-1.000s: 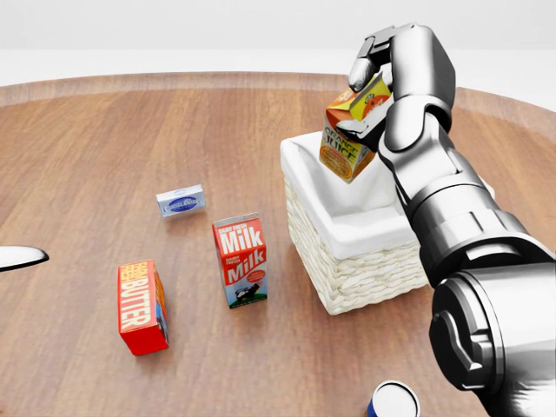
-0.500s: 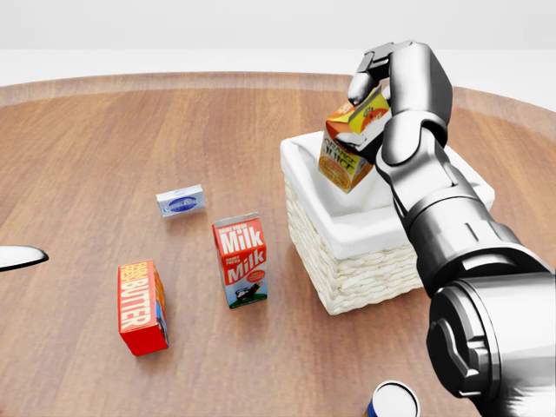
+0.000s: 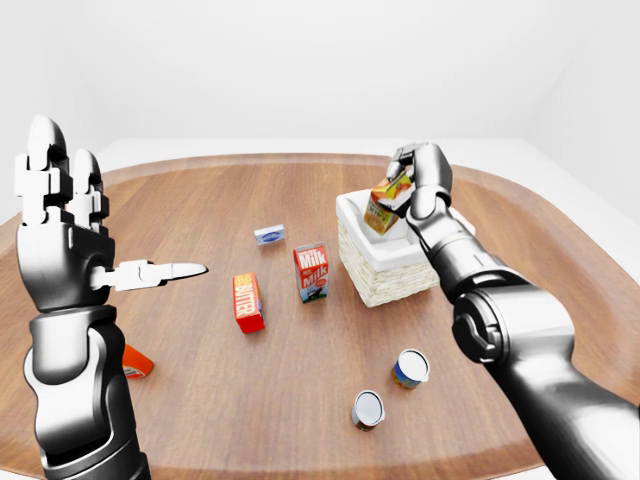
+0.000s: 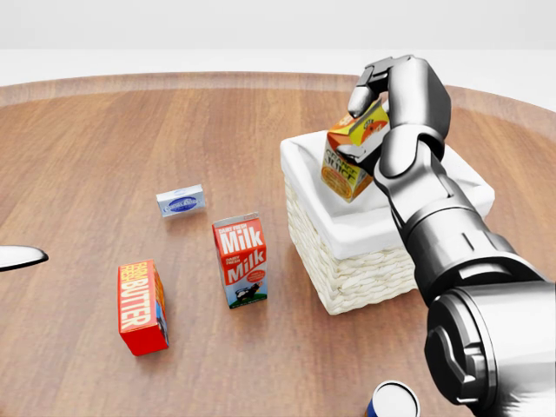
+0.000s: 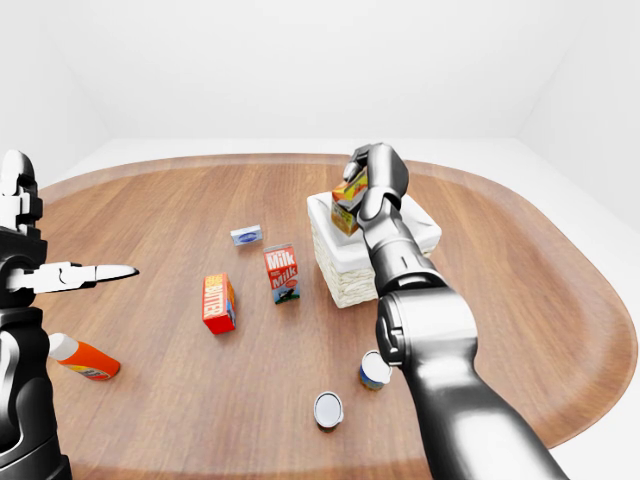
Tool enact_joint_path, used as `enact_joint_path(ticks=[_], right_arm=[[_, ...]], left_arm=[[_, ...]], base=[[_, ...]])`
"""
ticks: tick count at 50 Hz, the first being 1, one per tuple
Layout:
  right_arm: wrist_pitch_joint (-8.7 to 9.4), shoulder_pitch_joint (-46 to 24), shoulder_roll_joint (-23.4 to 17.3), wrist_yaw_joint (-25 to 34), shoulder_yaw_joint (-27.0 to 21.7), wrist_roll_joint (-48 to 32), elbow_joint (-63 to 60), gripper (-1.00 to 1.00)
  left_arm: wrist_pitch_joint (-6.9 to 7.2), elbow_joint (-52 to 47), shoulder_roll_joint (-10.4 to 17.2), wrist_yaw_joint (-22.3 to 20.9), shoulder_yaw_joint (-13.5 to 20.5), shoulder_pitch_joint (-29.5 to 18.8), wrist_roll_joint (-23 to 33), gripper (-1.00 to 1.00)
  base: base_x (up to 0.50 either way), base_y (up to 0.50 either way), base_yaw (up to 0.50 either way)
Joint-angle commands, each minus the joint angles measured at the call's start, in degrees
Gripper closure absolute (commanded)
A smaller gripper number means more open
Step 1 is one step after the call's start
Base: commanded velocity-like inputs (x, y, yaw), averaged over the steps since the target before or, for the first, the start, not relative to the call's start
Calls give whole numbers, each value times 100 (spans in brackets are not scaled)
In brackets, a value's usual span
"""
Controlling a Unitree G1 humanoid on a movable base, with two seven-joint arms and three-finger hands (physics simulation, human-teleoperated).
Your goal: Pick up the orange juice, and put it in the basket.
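Observation:
My right hand [image 4: 375, 113] is shut on the orange juice carton [image 4: 352, 156] and holds it tilted above the white-lined wicker basket [image 4: 347, 269], over its left part. The carton is orange and yellow with a printed label. The same hold shows in the left-eye view, with the carton [image 3: 386, 203] above the basket [image 3: 385, 280]. My left hand [image 3: 75, 240] is raised at the left of the left-eye view, fingers spread open and empty, far from the basket.
On the round wooden table [image 4: 104, 130] stand a milk carton [image 4: 241, 260], a red butter box [image 4: 142, 306] and a small blue packet [image 4: 181, 201]. Two cans [image 3: 410, 368] [image 3: 368, 409] lie lower down. An orange bottle [image 5: 85, 357] lies at the left.
My right hand has shifted slightly with the juice carton over the basket, lowering it a little. The rest has not moved.

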Motion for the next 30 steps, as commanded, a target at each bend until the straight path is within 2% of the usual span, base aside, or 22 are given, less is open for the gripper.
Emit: enact_joint_path(ticks=[1, 30], right_arm=[[0, 37, 13, -227, -9, -115, -78, 100], [0, 237, 76, -261, -31, -250, -66, 100]], left_arm=[[0, -10, 1, -1, 1, 1, -1, -100], [0, -33, -5, 1, 3, 4, -1, -100]], base=[[0, 0, 0], [0, 0, 0]])
